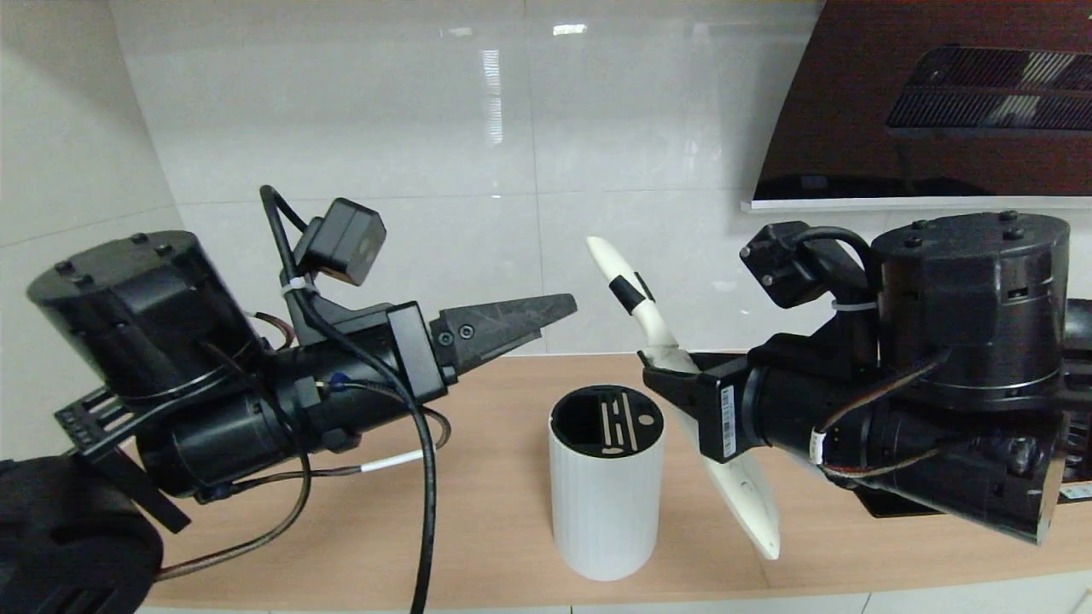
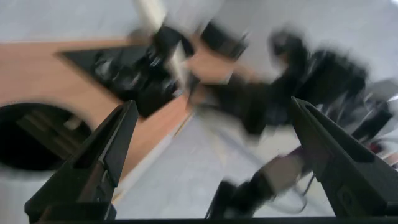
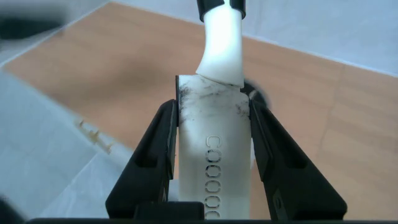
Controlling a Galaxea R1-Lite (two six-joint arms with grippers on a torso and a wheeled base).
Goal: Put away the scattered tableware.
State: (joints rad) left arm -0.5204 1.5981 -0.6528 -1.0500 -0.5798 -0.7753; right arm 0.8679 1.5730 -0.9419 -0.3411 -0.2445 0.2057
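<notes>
Gripping a white spatula [image 1: 636, 298] [image 3: 216, 146] across the top of its blade, your right gripper [image 1: 676, 375] [image 3: 213, 118] is hanging above the wooden counter [image 1: 495, 512], on the right of the white cylindrical holder [image 1: 606, 503]. Its fingers are pressing on both edges of the blade. The spatula is sitting tilted: its black-banded handle is rising toward the tiled wall, and its blade is slanting down just beside the holder. You cannot tell whether the blade's tip is touching the counter.

Your left gripper [image 1: 546, 311] [image 2: 212, 106] is pointing across from the left, above the holder. Its fingers are standing wide apart in the left wrist view, with nothing between them.

The holder is standing upright near the counter's front edge, between the two arms, its dark slotted top facing up. A dark range hood [image 1: 921, 102] is hanging on the wall at the right.
</notes>
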